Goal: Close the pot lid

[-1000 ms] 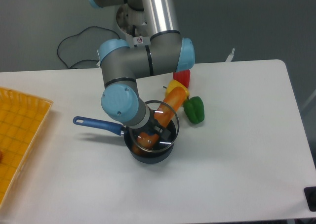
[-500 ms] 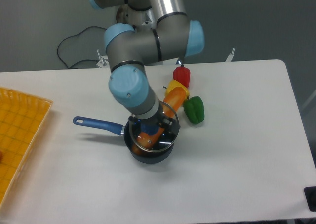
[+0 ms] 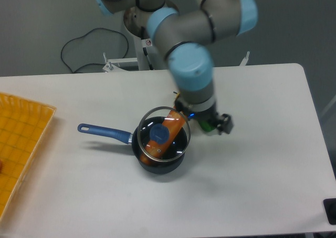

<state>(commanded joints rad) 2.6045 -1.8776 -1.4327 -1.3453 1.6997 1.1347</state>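
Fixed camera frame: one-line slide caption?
Glass pot lid rests on the pot over an orange object; the gripper is off to the side.

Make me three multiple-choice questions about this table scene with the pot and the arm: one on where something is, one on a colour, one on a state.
1. Where does the pot lid sit?
A. on the pot
B. in the yellow tray
C. in the gripper

2. What colour is the lid's knob?
A. red
B. blue
C. white

3. How does the lid lie?
A. flat and sealed on the rim
B. tilted, propped on the orange thing that sticks out of the pot
C. upside down on the table

Answers:
1 A: the glass disc rests over the pot's mouth, with the gripper off to its right.
2 B: the knob at the centre matches the blue of the pot handle.
3 B: the far edge of the lid rides up where the orange thing pokes over the rim.
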